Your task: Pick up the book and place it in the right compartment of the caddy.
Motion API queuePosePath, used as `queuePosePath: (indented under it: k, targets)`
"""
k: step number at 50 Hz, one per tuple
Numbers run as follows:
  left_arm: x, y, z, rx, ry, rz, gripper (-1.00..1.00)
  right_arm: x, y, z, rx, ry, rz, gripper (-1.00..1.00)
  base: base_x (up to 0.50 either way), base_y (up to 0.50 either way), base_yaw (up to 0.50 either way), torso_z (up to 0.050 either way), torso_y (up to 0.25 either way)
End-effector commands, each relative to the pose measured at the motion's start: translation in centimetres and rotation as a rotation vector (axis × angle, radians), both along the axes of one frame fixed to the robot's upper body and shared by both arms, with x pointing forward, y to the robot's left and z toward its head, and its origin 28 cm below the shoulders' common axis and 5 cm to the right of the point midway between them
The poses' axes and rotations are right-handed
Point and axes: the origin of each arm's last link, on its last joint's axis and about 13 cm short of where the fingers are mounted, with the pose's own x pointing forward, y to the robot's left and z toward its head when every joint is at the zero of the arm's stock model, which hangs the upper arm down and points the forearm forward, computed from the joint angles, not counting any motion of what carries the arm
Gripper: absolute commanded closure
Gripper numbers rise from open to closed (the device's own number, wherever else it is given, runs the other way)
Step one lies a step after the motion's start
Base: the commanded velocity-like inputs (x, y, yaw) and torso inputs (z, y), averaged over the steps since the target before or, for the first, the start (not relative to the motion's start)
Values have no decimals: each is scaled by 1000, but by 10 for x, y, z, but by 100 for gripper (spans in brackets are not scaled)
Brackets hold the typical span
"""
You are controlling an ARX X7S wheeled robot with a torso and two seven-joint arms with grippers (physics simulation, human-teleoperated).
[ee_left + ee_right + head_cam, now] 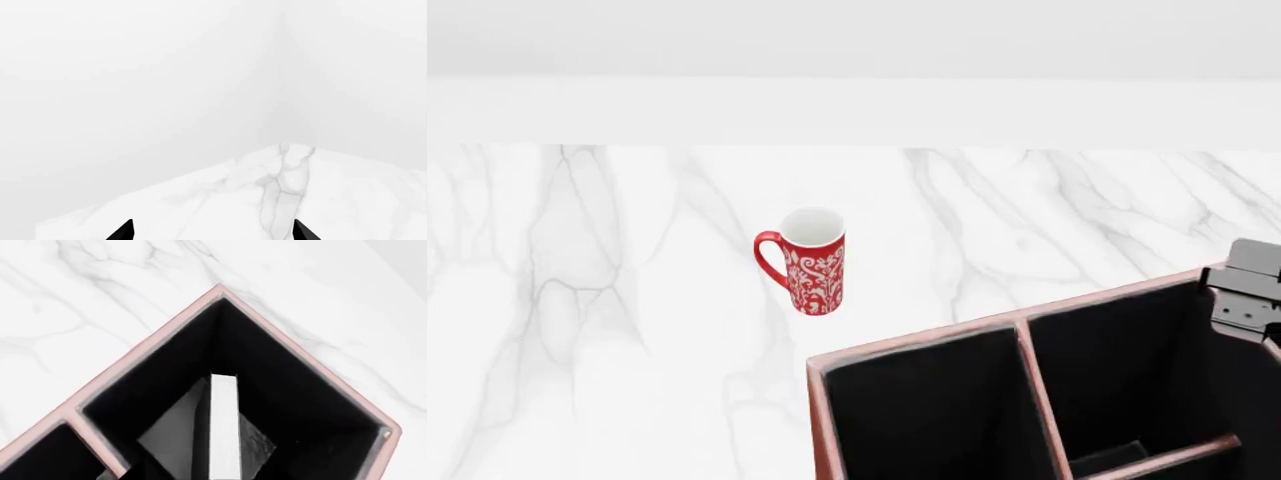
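While the right tool [1248,300] hangs at the caddy's [1014,322] right rim, its grip can't be told, the book [224,425] stands upright inside the right compartment. Left tool [213,231] is spread wide over bare desk [320,185]. Mug [809,262] sits at the caddy's eleven o'clock, apart.

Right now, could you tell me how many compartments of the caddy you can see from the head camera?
3. The caddy shows a left compartment, a right compartment beyond the center divider, and a sliver of a nearer one at the frame's bottom. Others may lie out of frame.
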Motion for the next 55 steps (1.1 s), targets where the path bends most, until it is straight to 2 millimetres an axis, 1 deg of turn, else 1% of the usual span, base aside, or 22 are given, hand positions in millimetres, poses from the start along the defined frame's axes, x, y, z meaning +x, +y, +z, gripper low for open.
queuePosePath:
  k: [1,18,19,20,21,22,23,24,25,26,27,30,31,32,35,38,39,42,43,48,49,55]
  targets:
    - [0,0,-1,-2,0,-1,-100,0,1,2,8,-6,16,-100,0,0,0,0,0]
    - [1,-1,2,-3,6,-14,-100,0,4,3,6,-40,26,-100,0,0,0,0,0]
    - [4,-2,5,1,12,-26,-100,1,6,7,-8,-135,38,-100,0,0,0,0,0]
    - [5,-2,6,0,12,-32,-100,1,6,6,-19,-107,45,-100,0,0,0,0,0]
    - [8,-2,9,-1,21,-43,-100,2,8,8,-17,-160,33,-100,0,0,0,0,0]
    - [13,-3,12,-1,33,-72,-100,3,11,9,-48,-245,42,-100,0,0,0,0,0]
    - [18,-4,14,-11,51,-89,-100,4,12,10,-34,-250,67,-100,0,0,0,0,0]
    - [22,-4,16,-9,66,-102,-100,6,11,13,-72,-282,24,-100,0,0,0,0,0]
    - [30,-6,20,-16,81,-148,-100,8,12,19,-150,-385,12,-100,0,0,0,0,0]
    - [34,-7,22,-12,93,-154,-100,9,12,21,-142,-413,4,-100,0,0,0,0,0]
    - [42,-9,27,-10,105,-187,-100,9,13,29,-204,-509,3,-100,0,0,0,0,0]
    - [53,-13,35,6,105,-209,-100,10,15,34,-221,-571,41,-100,0,0,0,0,0]
    - [60,-16,40,-6,95,-243,-100,11,18,34,-305,-635,58,-100,0,0,0,0,0]
    - [63,-17,42,-5,98,-257,-100,11,19,34,-299,-651,70,-100,0,0,0,0,0]
    - [80,-23,54,-29,91,-345,-100,13,24,30,-237,-612,78,-100,0,0,0,0,0]
    - [98,-29,66,-40,98,-421,-100,16,31,26,-210,-608,136,-100,0,0,0,0,0]
    - [108,-33,73,-40,84,-462,-100,18,35,22,-216,-619,159,-100,0,0,0,0,0]
    - [123,-37,83,-41,80,-517,-100,21,41,15,-201,-605,198,-100,0,0,0,0,0]
    - [133,-40,90,-60,72,-564,-100,23,45,10,-217,-616,204,-100,0,0,0,0,0]
    - [162,-50,105,-40,84,-641,-100,27,56,0,-175,-621,249,-100,0,0,0,0,0]
    - [172,-54,110,-34,83,-662,-100,28,61,-5,-180,-623,268,-100,0,0,0,0,0]
    - [198,-67,125,-15,88,-750,-100,26,76,-8,-183,-648,312,-100,0,0,0,0,0]
